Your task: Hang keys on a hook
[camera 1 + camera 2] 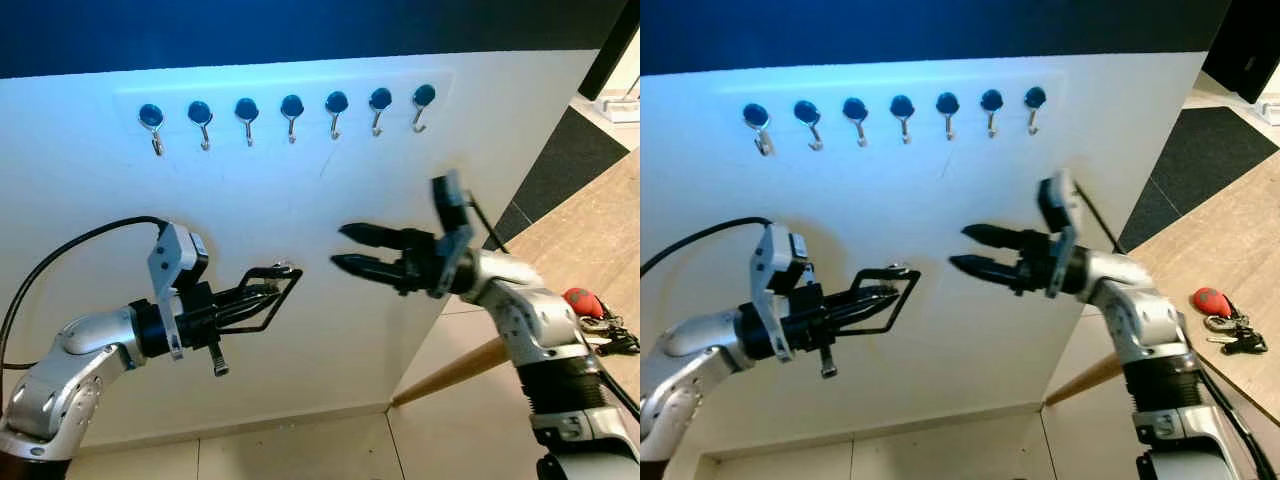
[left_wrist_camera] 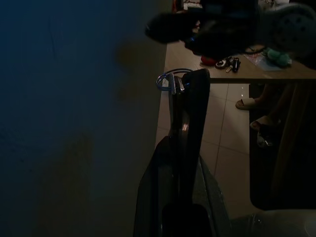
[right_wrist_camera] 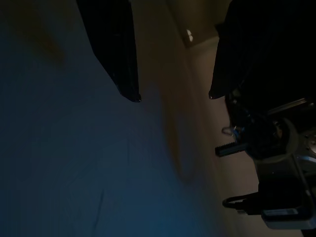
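A row of several blue-knobbed metal hooks (image 1: pixel 291 115) is fixed high on the white wall panel (image 1: pixel 90 200). My left gripper (image 1: pixel 272 281) is raised in front of the panel, below the hooks, and is shut on a silver key ring (image 1: pixel 284 267). A small dark part of the gripper sticks out under the left hand. The left wrist view shows the ring (image 2: pixel 170 81) at the tips of the shut fingers (image 2: pixel 190 113). My right gripper (image 1: pixel 337 247) points toward the left one from the right, a short gap away, open and holding nothing.
A second bunch of keys with a red fob (image 1: pixel 590 305) lies on a wooden table (image 1: pixel 600 230) at the right. A dark mat (image 1: pixel 575 160) covers the floor beyond it. Pale tiles (image 1: pixel 300 450) run below the panel.
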Tool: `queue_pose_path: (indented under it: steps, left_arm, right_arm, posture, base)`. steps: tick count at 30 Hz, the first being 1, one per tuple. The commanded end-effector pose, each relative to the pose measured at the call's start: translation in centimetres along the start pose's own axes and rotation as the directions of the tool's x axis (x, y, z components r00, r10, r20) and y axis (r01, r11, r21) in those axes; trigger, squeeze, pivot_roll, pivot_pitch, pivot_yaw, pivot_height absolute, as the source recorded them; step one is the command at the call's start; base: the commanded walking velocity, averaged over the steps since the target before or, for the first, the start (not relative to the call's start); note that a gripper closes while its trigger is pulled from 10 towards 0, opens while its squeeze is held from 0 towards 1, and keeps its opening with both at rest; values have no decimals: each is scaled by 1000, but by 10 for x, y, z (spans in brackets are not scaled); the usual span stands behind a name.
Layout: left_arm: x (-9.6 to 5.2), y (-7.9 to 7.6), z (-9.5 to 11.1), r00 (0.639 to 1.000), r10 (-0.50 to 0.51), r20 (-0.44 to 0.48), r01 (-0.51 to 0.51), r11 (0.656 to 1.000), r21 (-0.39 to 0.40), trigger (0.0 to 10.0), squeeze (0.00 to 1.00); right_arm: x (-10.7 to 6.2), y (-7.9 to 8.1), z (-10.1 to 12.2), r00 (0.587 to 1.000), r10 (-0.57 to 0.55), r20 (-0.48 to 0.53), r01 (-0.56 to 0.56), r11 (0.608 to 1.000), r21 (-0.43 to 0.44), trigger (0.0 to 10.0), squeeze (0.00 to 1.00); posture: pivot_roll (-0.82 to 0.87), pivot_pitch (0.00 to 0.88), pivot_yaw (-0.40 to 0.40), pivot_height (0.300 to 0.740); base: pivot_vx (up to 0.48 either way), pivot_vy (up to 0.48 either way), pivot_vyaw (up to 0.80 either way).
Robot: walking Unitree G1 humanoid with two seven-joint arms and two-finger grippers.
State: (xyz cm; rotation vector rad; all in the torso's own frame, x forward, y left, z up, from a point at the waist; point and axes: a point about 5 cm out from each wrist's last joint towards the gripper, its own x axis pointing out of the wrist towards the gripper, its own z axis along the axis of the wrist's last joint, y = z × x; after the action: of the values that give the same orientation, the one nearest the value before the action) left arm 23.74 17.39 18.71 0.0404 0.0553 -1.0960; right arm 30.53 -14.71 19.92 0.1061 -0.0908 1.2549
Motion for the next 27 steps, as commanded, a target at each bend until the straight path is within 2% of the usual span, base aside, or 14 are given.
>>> queue_pose_path:
  steps: [1,6,8,9,10,15,16,19,20,21,23,25,26,27]
  left_arm:
    - [-3,2,3,1000,6,22,-6,1000,3,0,0]
    - [-3,4,12,996,19,85,-20,1000,11,0,0]
    - [-4,6,20,990,38,139,-42,999,27,0,0]
    - [-5,7,26,985,42,170,-48,998,32,0,0]
    - [-5,7,26,985,42,170,-48,998,32,0,0]
    - [-9,10,37,968,66,243,-80,996,47,0,0]
    - [-11,10,39,965,59,255,-75,996,51,4549,0]
    - [-14,9,41,963,59,264,-76,996,55,4549,0]
    - [-15,9,41,962,59,267,-76,996,55,8431,0]
    - [-17,10,42,961,64,268,-81,995,55,9294,0]
    - [-19,11,41,960,78,268,-96,994,53,9843,0]
    - [-22,12,41,959,93,267,-110,993,50,10000,0]
    - [-22,12,41,959,93,267,-110,993,50,10000,0]
    - [-24,12,40,958,104,266,-120,992,47,10000,0]
  right_arm:
    - [-6,0,-8,1000,-10,-9,10,999,39,10000,0]
    - [-9,1,-26,998,-33,-55,38,995,92,10000,0]
    - [-10,6,-48,990,-23,-140,44,988,146,10000,0]
    - [-11,11,-67,970,-11,-242,49,987,152,10000,0]
    - [-11,11,-67,970,-11,-242,49,987,152,10000,0]
    - [-4,27,-107,935,27,-352,55,974,219,10000,0]
    - [-1,32,-118,923,32,-383,61,972,228,10000,0]
    - [4,40,-136,902,39,-431,71,969,238,10000,0]
    - [4,42,-146,887,25,-460,98,965,242,10000,0]
    - [1,43,-157,864,-1,-503,142,960,241,10000,0]
    - [-7,44,-175,824,-40,-565,209,948,239,10000,0]
    - [-23,47,-194,754,-87,-651,285,936,206,10000,0]
    - [-23,47,-194,754,-87,-651,285,936,206,10000,0]
    - [-35,47,-204,702,-134,-700,351,920,176,10000,0]
  posture:
    - [-15,67,-6,740]
    - [-18,63,-7,740]
    - [-19,62,-9,740]
    - [-19,61,-11,740]
    - [-19,61,-11,740]
    - [-21,60,-10,740]
    - [-21,59,-11,740]
    - [-23,61,-9,740]
    - [-24,61,-10,740]
    - [-24,63,-10,740]
    - [-23,66,-9,740]
    - [-22,67,-9,740]
    - [-22,67,-9,740]
    - [-23,70,-9,740]
  base:
    - [0,0,0]
    - [0,0,0]
    - [0,0,0]
    - [0,0,0]
    - [0,0,0]
    - [0,0,0]
    - [0,0,0]
    - [0,0,0]
    - [0,0,0]
    - [0,0,0]
    - [0,0,0]
    - [0,0,0]
    - [0,0,0]
    - [0,0,0]
